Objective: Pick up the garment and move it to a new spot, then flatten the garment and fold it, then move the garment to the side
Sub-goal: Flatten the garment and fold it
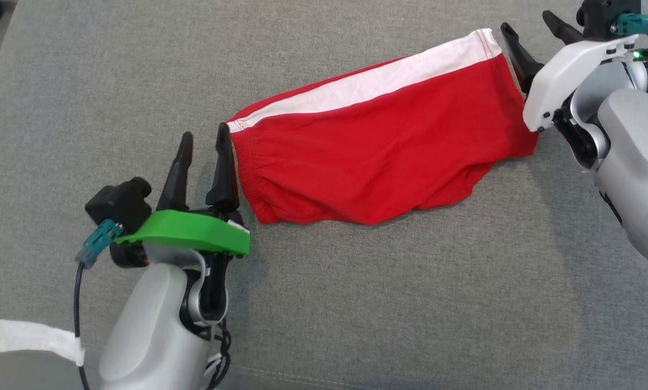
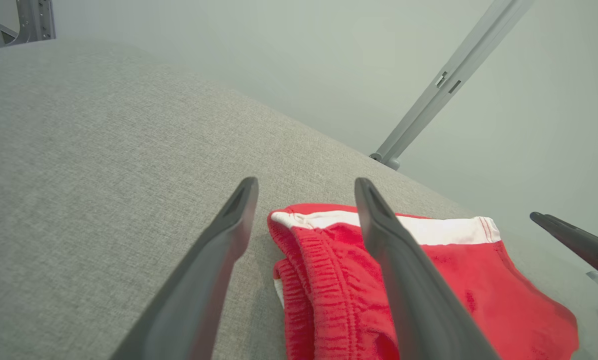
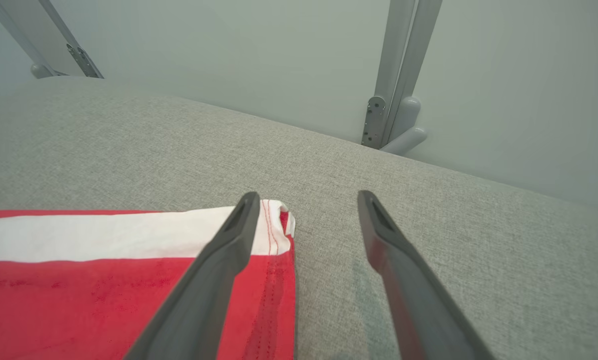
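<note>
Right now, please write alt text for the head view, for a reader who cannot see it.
A red garment with a white stripe lies on grey fabric. The open left gripper is at its left end and the open right gripper at its right end; neither grips it.

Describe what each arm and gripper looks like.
The left gripper and right gripper each have two long, dark, tapering fingers on pale grey forearms. The left carries a bright green cover, a teal plug with a black cable, and white tape. The right has a white cover, another teal plug and a small green light.
</note>
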Tool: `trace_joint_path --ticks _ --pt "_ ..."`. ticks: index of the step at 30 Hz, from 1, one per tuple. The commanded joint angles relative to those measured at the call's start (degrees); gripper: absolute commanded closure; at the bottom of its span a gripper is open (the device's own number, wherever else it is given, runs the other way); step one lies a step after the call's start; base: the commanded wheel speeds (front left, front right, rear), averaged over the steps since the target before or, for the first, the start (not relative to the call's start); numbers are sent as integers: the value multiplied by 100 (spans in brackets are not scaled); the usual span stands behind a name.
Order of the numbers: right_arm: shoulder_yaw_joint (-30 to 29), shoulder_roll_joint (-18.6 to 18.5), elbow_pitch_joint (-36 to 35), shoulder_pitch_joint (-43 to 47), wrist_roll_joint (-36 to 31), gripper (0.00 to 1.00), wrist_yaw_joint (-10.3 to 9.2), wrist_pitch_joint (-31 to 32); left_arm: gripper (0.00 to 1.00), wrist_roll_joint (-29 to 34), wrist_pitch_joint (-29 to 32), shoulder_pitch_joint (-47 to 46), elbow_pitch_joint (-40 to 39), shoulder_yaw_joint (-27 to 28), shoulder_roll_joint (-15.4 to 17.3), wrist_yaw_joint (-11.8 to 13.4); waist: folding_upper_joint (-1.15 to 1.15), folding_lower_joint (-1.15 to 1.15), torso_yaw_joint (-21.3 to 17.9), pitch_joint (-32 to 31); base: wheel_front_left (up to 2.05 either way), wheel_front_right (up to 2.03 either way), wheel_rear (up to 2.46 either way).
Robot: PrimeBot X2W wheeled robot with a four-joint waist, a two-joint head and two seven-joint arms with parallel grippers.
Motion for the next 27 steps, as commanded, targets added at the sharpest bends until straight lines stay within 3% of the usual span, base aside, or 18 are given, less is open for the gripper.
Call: trace_joint_path --ticks 1,7,14,26,27 --pt "45 -83 -36 134 75 0 -10 8 0 341 -17 158 -138 95 107 59 14 0 -66 -129 0 0 0" --pt "275 -206 -108 590 383 0 -10 222 0 1244 -16 909 -854 617 122 155 14 0 -110 -421 0 0 0" --pt "421 -90 20 982 728 0 -10 528 0 1814 -16 1538 -1314 1067 75 204 14 0 -30 -623 0 0 0" --pt "120 405 1158 810 1068 0 -9 896 0 1888 -16 1891 -1388 1364 12 83 14 0 195 -668 0 0 0" --pt "138 453 1244 779 1043 11 -9 931 0 1893 -17 1890 -1389 1382 11 71 14 0 208 -665 0 0 0"
